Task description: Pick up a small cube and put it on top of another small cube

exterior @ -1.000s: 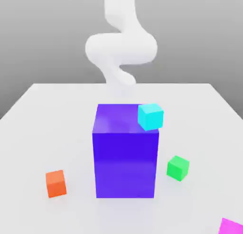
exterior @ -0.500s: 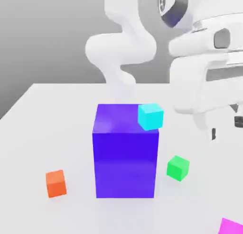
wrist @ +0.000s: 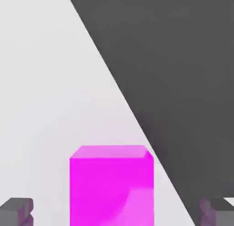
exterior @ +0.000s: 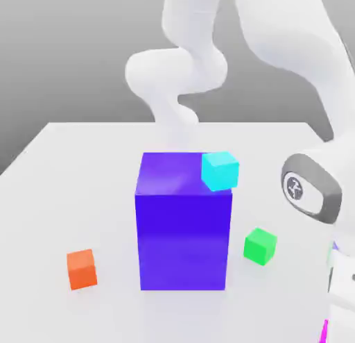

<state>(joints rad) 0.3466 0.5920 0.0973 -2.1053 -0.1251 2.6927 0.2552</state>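
The small magenta cube [wrist: 112,184] sits on the white table close under the hand, between my gripper's [wrist: 118,213] two grey fingertips [wrist: 16,211], with a gap on each side. The gripper is open and holds nothing. In the exterior view the white arm [exterior: 312,189] reaches down at the right front and covers most of that cube, leaving a magenta sliver [exterior: 323,331]. The small green cube [exterior: 260,246] rests on the table right of the big blue block, apart from the arm.
A big blue block [exterior: 184,223] stands mid-table with a cyan cube [exterior: 220,170] on its top right corner. An orange cube [exterior: 82,269] lies at the front left. The table's edge [wrist: 137,115] runs close to the magenta cube.
The arm has swung down at the exterior view's right, from high above the table to low over the magenta cube, now mostly covering it. The cubes have not moved.
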